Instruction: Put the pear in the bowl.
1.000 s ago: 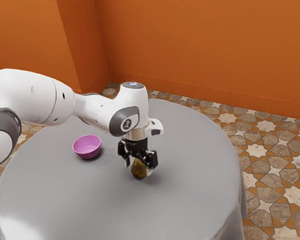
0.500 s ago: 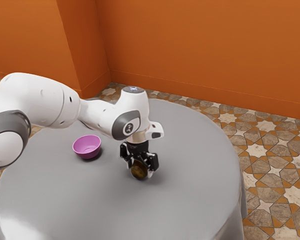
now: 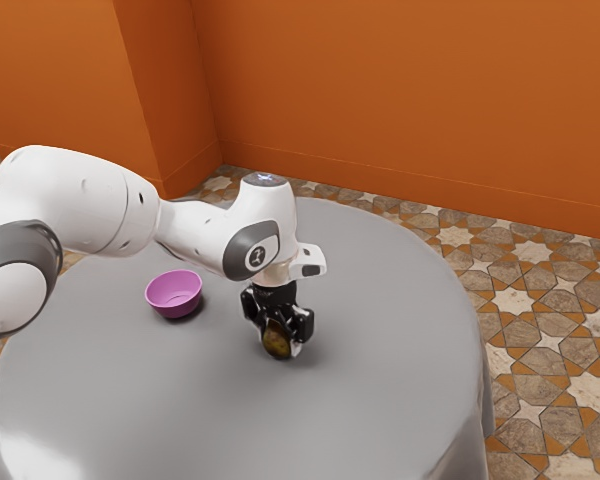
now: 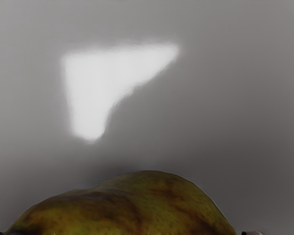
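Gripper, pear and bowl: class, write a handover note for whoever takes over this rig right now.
Gripper: down around the pear, low at the table; the views don't settle whether it has a firm hold.
Bowl: upright on the table, toward the exterior view's left from the pear.
Done: gripper brought to the pear.
Left: make sure of the grasp, lift, carry the pear over the bowl, lower and release it inside.

The bowl (image 3: 172,304) is pink, the pear (image 4: 147,205) mottled green and brown, the table (image 3: 390,380) grey.
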You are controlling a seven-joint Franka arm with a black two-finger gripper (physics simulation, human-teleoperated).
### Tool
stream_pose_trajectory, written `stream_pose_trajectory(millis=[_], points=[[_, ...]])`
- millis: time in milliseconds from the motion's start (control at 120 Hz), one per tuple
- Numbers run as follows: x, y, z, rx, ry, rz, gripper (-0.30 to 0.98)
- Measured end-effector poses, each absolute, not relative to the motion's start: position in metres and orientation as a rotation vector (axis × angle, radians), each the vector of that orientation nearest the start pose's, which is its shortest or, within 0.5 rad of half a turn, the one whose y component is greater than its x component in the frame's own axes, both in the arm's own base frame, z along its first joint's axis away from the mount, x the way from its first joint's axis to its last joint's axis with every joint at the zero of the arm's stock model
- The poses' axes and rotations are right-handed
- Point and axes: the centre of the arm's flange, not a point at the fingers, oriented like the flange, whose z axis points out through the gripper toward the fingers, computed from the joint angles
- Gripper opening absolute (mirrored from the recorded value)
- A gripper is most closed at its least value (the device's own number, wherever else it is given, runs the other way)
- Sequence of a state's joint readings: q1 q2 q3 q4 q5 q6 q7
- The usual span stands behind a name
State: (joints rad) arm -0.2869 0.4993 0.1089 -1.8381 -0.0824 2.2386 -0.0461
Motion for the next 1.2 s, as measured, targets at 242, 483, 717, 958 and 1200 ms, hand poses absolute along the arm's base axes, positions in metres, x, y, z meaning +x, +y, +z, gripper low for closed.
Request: stream_pose_trajectory(millis=[242,483,717,958,1200], points=[[0.624,-0.119,0.251,-3.128,0.145,0.144,0.34],[0.626,-0.120,0.267,-3.125,0.143,0.104,0.27],[0.632,-0.086,0.320,-3.116,0.093,0.001,0.26],[0.642,-0.006,0.348,-3.085,0.002,-0.021,0.25],[0.635,0.064,0.360,-3.049,-0.011,0.022,0.13]])
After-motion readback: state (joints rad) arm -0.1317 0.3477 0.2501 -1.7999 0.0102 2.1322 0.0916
